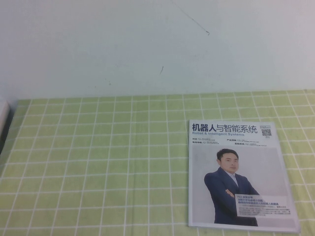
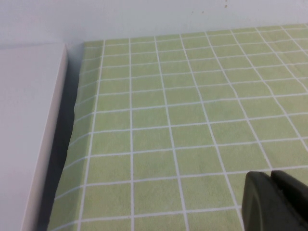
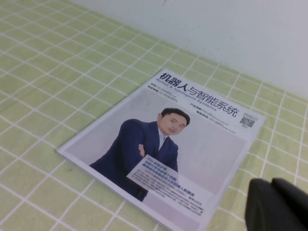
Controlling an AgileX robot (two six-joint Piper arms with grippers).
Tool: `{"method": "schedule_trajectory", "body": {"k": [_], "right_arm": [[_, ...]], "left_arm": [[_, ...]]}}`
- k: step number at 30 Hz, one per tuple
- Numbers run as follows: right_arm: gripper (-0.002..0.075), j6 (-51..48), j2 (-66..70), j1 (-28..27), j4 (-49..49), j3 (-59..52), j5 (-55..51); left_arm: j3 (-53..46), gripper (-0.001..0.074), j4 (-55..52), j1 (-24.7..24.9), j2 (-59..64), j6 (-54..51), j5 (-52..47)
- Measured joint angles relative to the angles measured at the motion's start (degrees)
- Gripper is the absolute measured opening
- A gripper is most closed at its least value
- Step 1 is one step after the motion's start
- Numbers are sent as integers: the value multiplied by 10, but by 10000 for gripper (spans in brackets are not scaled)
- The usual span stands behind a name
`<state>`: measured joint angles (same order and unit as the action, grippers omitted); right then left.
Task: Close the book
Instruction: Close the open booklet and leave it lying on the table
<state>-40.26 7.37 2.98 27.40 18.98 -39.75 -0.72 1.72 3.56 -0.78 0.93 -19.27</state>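
Note:
A magazine lies shut and flat on the green checked cloth, front cover up, with a man in a dark suit and Chinese title text. It sits at the near right of the table. In the right wrist view the same magazine fills the middle, and my right gripper hovers just off its edge, fingers pressed together with nothing between them. My left gripper hangs over bare cloth at the left side, also shut and empty. Neither gripper shows in the high view.
A white board or box borders the cloth's left edge, with a sliver of it showing in the high view. A pale wall rises behind the table. Open cloth stretches left of the magazine.

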Motion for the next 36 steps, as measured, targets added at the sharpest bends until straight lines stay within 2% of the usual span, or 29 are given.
{"method": "schedule_trajectory", "body": {"k": [9, 13, 18, 23, 26, 36], "right_arm": [[-3, 0, -57, 10, -4, -23, 19], [-3, 8, -81, -27, -66, -26, 26], [-3, 120, -81, -83, -165, -64, 71], [-3, 237, -81, -89, -250, -151, 191], [-3, 253, -81, -89, -254, -199, 233], [-3, 256, -81, -76, -254, -202, 198]], "left_arm": [[0, -4, 1, 0, 0, 0, 0], [0, -4, 1, 0, 0, 0, 0], [0, -4, 2, 0, 0, 0, 0], [0, -4, 2, 0, 0, 0, 0], [0, -4, 2, 0, 0, 0, 0], [0, -4, 2, 0, 0, 0, 0]]}}
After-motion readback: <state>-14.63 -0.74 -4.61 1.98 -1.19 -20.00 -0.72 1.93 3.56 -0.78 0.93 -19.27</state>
